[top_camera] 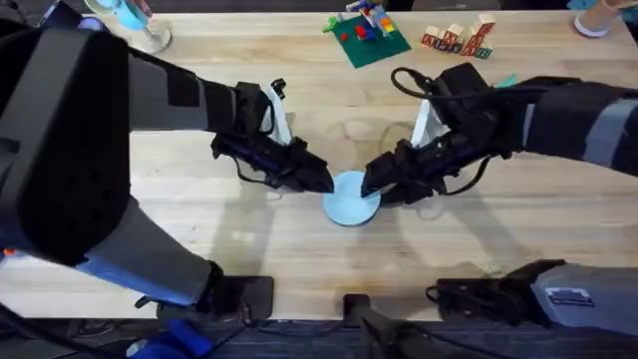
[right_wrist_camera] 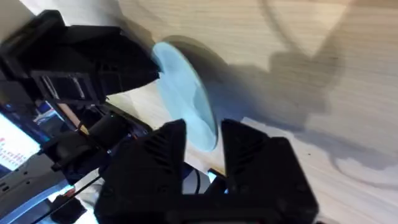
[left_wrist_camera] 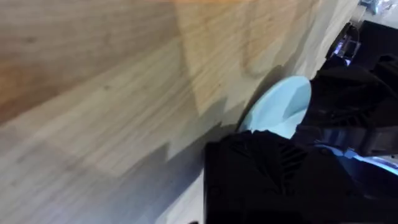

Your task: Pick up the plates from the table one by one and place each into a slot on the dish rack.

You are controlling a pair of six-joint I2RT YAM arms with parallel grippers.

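Note:
A light blue plate point(top_camera: 351, 199) is tilted up off the table point(top_camera: 249, 249) at mid-table, between both grippers. My right gripper point(top_camera: 374, 183) comes in from the right. In the right wrist view the plate point(right_wrist_camera: 183, 87) stands on edge with its rim point(right_wrist_camera: 208, 134) filling the gap between my two black fingers point(right_wrist_camera: 165, 149), which are closing on it. My left gripper point(top_camera: 324, 182) meets the plate's opposite edge, and the plate point(left_wrist_camera: 283, 102) runs behind it in the left wrist view. The dish rack point(top_camera: 152, 38), clear and whitish, sits at the far left corner with something light blue in it.
A green baseplate with coloured bricks point(top_camera: 367, 35) lies at the far middle, and wooden letter blocks point(top_camera: 459, 40) stand to its right. Faint ring marks show on the wood behind the grippers. My left arm's dark upper links cover the table's left side.

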